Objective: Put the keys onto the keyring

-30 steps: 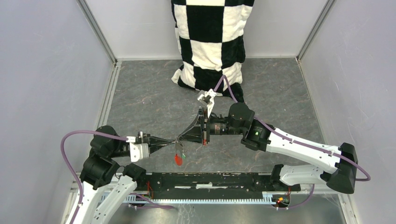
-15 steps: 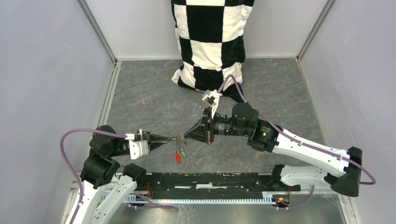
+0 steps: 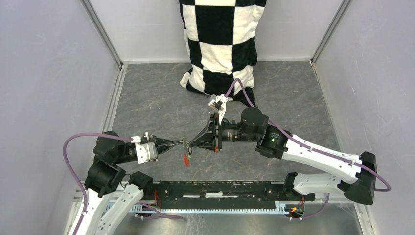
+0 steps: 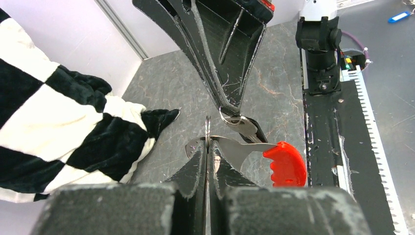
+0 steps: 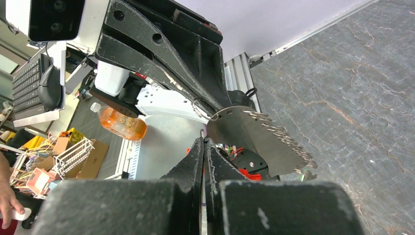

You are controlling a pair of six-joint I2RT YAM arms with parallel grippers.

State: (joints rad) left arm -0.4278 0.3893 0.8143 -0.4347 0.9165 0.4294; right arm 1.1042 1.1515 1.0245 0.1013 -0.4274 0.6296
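My left gripper (image 3: pixel 185 143) and right gripper (image 3: pixel 192 143) meet tip to tip above the grey floor. The left gripper (image 4: pixel 208 144) is shut on the keyring's thin ring (image 4: pixel 207 128), seen edge-on. A flat metal piece runs from the ring to the red tag (image 4: pixel 286 164), which hangs below (image 3: pixel 186 159). The right gripper's fingers (image 4: pixel 215 58) reach in from the right, shut on a small silver key (image 4: pixel 243 125) with a dark part behind it, just right of the ring. In the right wrist view its jaws (image 5: pixel 202 139) are pressed together. A beaded chain (image 5: pixel 286 139) and a green speck (image 5: pixel 302 172) hang nearby.
A black-and-white checkered cloth (image 3: pixel 220 39) stands at the back wall, close behind the right arm's wrist. Grey walls close in the left, right and back sides. A black rail (image 3: pixel 220 188) runs along the near edge between the arm bases.
The right gripper drew back to the right, then returned to the left gripper's tips. The left tips and the red tag now sit slightly farther from the near edge.
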